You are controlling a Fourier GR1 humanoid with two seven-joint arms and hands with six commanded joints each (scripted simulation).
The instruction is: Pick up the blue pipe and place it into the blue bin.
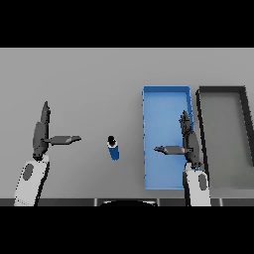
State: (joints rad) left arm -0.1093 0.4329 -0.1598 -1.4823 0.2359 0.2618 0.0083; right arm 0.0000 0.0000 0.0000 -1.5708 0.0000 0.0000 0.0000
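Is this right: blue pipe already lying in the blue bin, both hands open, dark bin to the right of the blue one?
Not quite. The head view shows the blue pipe on the table, left of the blue bin, not in it. The left hand and right hand are open; the dark bin sits right of the blue one.

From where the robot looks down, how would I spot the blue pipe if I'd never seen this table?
Start at the blue bin, the bright tray on the grey table beside a dark grey bin. Look to its left, about halfway to the left hand. There lies the blue pipe, alone on the table: a short blue cylinder with a black end, much smaller than either bin.
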